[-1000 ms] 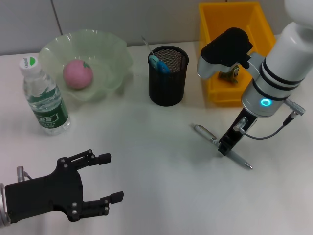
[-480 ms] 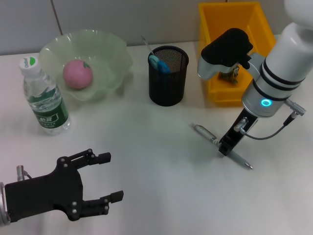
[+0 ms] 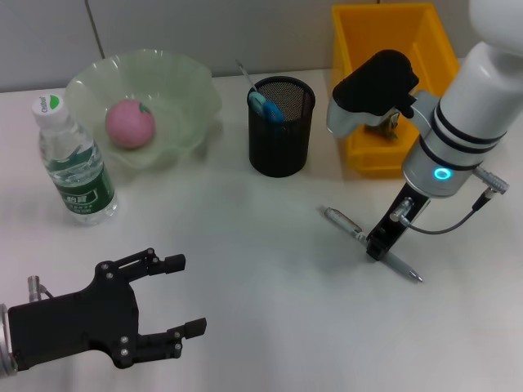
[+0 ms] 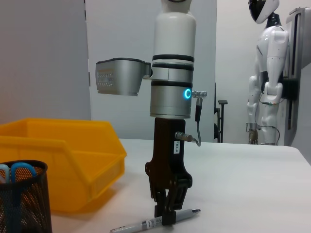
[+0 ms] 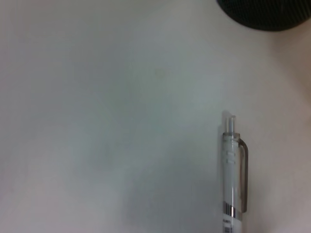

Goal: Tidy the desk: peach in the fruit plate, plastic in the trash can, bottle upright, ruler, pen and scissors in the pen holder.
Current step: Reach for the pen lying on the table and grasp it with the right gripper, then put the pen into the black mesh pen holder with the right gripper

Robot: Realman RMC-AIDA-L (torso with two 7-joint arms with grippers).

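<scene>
Clear-barrelled pen (image 3: 373, 244) with silver clip, flat on the desk, right end effector (image 3: 377, 249) closed around it.

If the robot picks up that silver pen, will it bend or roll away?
The slim clear-and-silver pen looks like rigid plastic, so it probably won't bend. It's round and smooth, so it might slip or roll, though its clip should stop rolling. The right gripper is down around its middle, which likely keeps it balanced.

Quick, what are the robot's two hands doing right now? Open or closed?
Left gripper: open, holding nothing, low over the table's near left.
Right gripper: down on the pen, fingers closed around its middle; the pen is on the table.
</scene>
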